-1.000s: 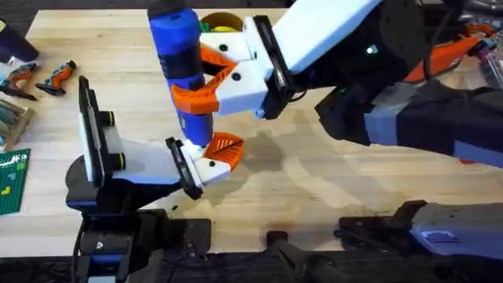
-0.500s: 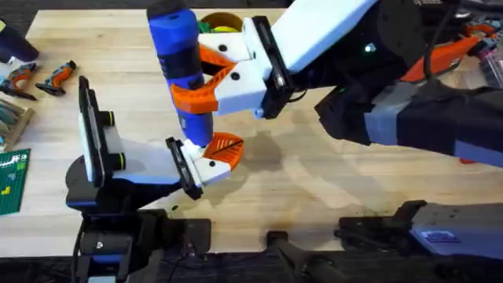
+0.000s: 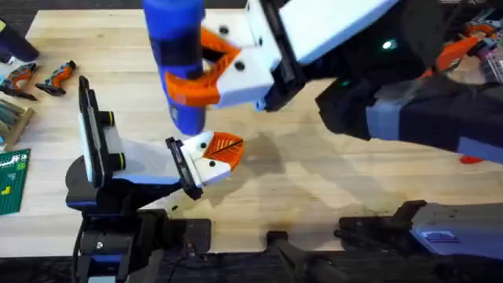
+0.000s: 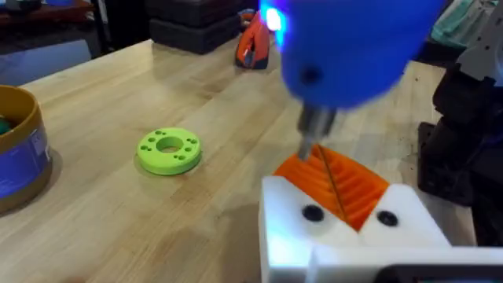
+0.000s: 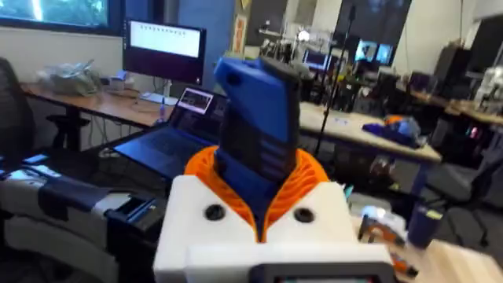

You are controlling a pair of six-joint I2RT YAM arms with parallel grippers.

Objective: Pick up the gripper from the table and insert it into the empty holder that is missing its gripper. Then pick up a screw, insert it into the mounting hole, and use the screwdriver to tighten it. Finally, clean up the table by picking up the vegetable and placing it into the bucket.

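Near the middle of the pale wooden table (image 3: 330,181), the right gripper (image 3: 206,72), white with orange ribbed pads, is clamped around the stubby blue powered screwdriver (image 3: 177,59), holding it upright with its short metal tip pointing down. The tip hangs just above the small orange wedge-shaped gripper tip (image 3: 223,149), which sits seated in the white blocky plastic holder (image 3: 206,167) at the end of the left arm. In the left wrist view the screwdriver's metal bit (image 4: 314,130) is poised just over the ribbed orange pad (image 4: 334,182), with two dark screw heads visible in the white block below; whether the bit touches anything cannot be told. The left gripper (image 4: 346,200) itself is the fixture being worked on, and its fingers are closed. The task appears to be in the screw-tightening step, with the driver raised off the mount. The next move likely calls for either lowering squarely onto the screw or setting the tool down. At the far side of the table stands the small round blue bucket with a tan-brown rim (image 4: 20,149); something green (image 4: 5,124) shows just inside its rim. A lime-green round disc (image 4: 169,149) lies on the table near it.
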